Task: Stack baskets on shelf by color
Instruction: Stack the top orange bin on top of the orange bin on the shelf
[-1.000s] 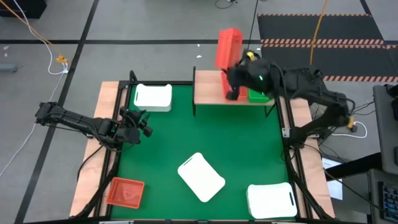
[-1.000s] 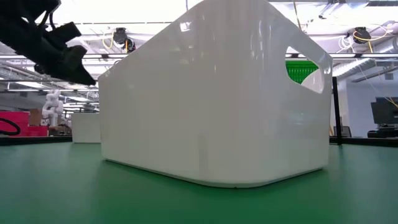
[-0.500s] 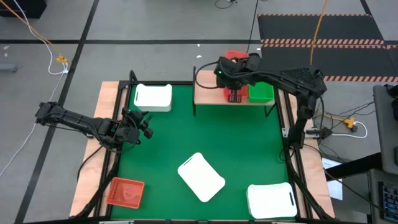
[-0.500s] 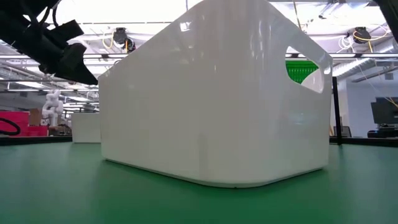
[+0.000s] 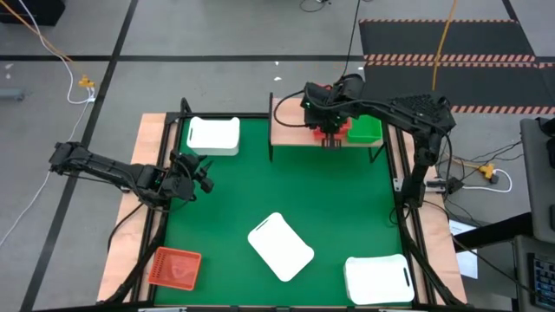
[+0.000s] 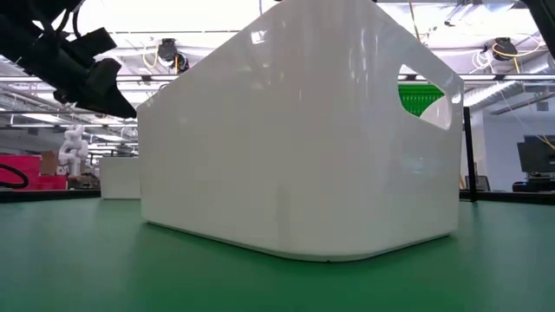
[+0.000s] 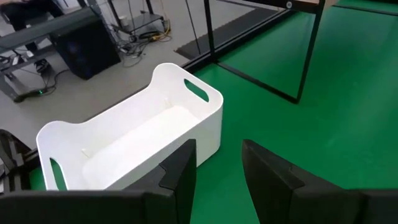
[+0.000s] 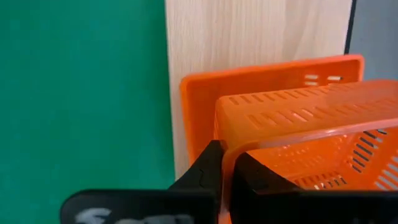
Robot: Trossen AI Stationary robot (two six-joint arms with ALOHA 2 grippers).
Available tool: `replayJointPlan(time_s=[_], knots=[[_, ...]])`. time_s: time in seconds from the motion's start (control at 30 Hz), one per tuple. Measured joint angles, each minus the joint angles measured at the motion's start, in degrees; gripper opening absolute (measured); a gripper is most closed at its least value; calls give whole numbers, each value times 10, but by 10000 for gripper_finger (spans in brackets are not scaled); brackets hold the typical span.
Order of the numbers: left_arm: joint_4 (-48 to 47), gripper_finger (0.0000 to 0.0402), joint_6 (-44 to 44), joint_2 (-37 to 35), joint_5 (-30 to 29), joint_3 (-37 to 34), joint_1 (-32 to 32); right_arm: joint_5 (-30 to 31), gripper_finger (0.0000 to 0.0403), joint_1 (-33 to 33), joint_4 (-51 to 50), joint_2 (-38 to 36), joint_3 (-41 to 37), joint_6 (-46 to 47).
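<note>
The right arm reaches from the table's right edge, bent at the elbow, across to the shelf (image 5: 299, 130) at the far side. Its wrist points down over the shelf's middle, and the right gripper (image 8: 227, 171) has its fingers pressed together on the near rim of an upper orange basket (image 8: 311, 146). That basket sits tilted inside a lower orange basket (image 8: 199, 93), which rests on the wood. A green basket (image 5: 366, 130) stands just beside them on the shelf's right end.

The left arm stretches from the left edge, low and nearly level, its forearm angled toward the table's middle. The left gripper (image 7: 217, 168) hangs above the green table (image 5: 260, 186) with fingers spread, holding nothing, pointing at a white basket (image 7: 134, 140) in the far left corner.

A second white basket (image 5: 280, 246) lies near the middle, right side up. A third white basket (image 5: 378, 280) is in the near right corner, and a single orange basket (image 5: 175, 266) in the near left corner.
</note>
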Motion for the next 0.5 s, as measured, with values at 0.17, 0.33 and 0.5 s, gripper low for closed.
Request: replayJointPlan(time_s=[0.17,0.33,0.5], knots=[[0,131,0,0,0,0,0,-22,0,0,8,0,-9,9],[-1,131,0,0,2,0,0,-28,10,0,23,0,-12,11],[0,131,3,0,-1,0,0,-27,51,0,29,-1,-13,10]])
